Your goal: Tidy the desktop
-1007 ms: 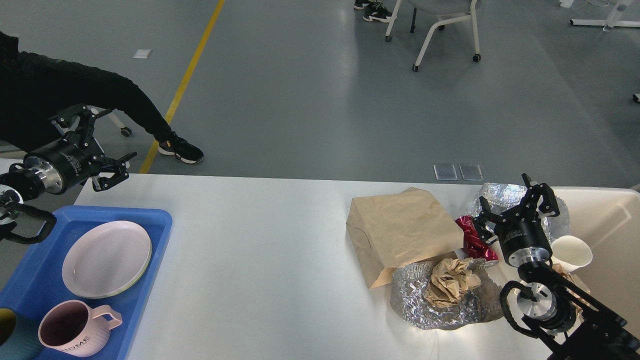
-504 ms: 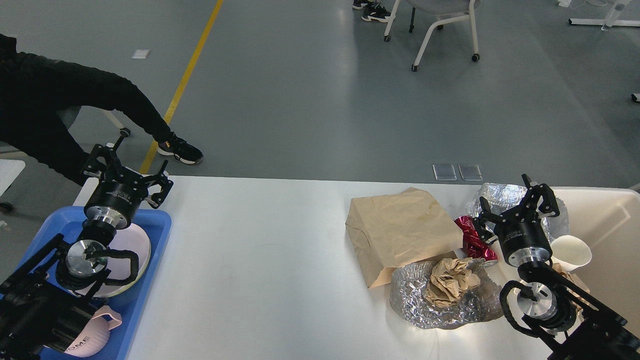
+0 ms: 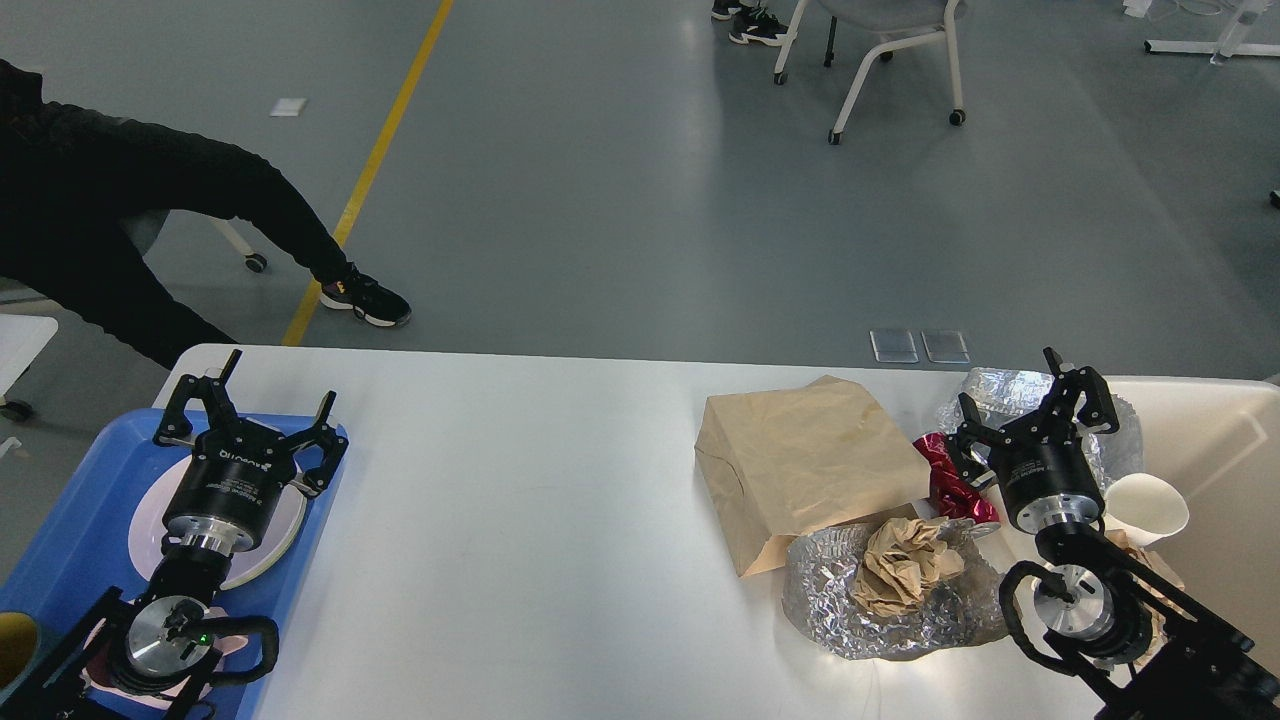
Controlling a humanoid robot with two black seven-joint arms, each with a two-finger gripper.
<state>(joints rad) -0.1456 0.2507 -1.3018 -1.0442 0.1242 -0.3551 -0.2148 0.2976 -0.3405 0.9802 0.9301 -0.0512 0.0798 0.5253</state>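
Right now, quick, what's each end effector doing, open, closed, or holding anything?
Left end effector: open, holding nothing, above the blue tray.
Right end effector: open, holding nothing, above the red wrapper and foil.

small printing on left gripper [image 3: 250,412] body, too blurred to read

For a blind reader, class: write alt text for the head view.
A white desktop holds a paper bag and crumpled foil at right, a blue tray at left. Both grippers, left and right, hover open.
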